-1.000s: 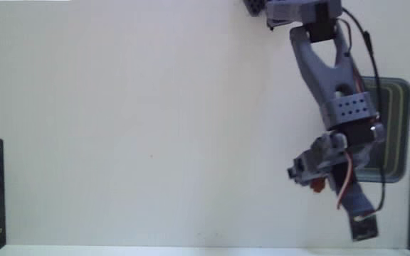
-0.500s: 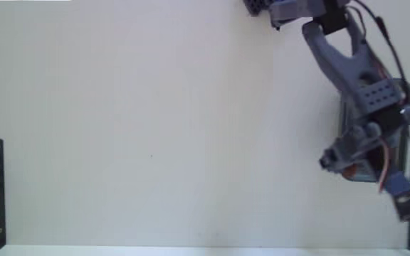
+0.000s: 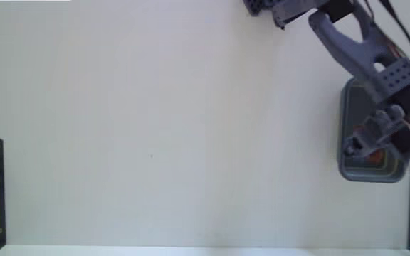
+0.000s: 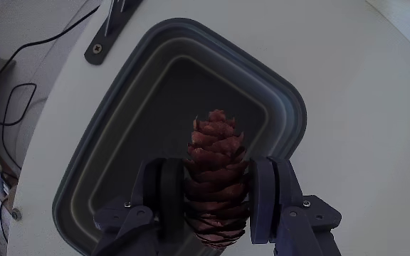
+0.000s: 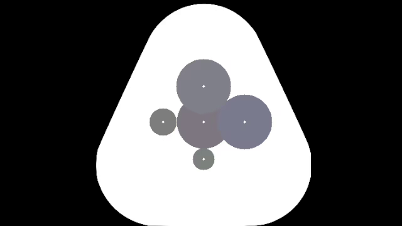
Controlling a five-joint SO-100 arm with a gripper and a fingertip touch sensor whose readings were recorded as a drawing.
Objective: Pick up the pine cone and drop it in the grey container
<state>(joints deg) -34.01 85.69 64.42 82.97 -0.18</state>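
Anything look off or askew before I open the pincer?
Nothing stands out. The pincer grips the pine cone squarely between both fingers, tip pointing out over the grey container, which sits flat and undamaged on the table. No debris visible.

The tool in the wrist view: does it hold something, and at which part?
Yes. The tool holds the pine cone by its two sides, near the lower half, above the grey container.
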